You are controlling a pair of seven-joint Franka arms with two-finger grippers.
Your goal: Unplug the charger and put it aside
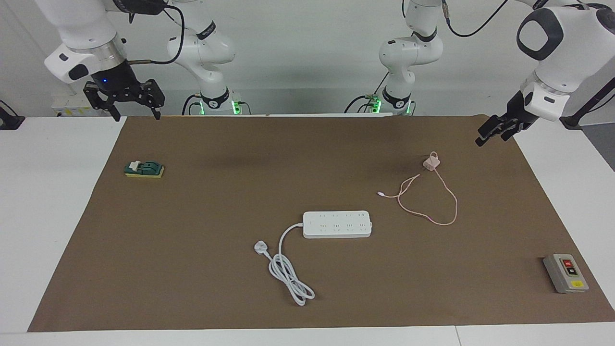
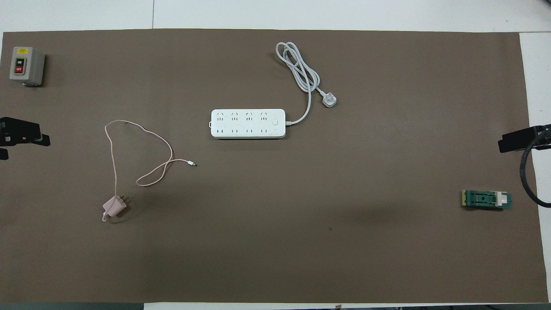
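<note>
**A:** Since the small pale pink cube-shaped charger (image 1: 431,163) is lying loose on the brown-covered bench (image 1: 216,192), how is it going to handle?

**B:** Lightly, I am guessing: a hard, smooth little block that is likely sliding if nudged. Its thin pink cable (image 1: 451,202) is trailing limp in a loop, so it will be dragging along. I am favouring the cube's flat sides, clear of the prongs.

**A:** Where is it sitting?

**B:** Toward the left arm's end, nearer to the robots than the long white plastic power strip (image 1: 337,224) and well apart from it, so it is already out of the sockets.

**A:** And the claws?

**B:** The left claw (image 1: 485,137) is hanging over the bench's corner near the charger, released. The right claw (image 1: 136,113) is waiting, released, over the other end.

**A:** Room?

**B:** Bare brown surface is lying all round the charger; only the bench edge at the left arm's end is calling for care.
</note>
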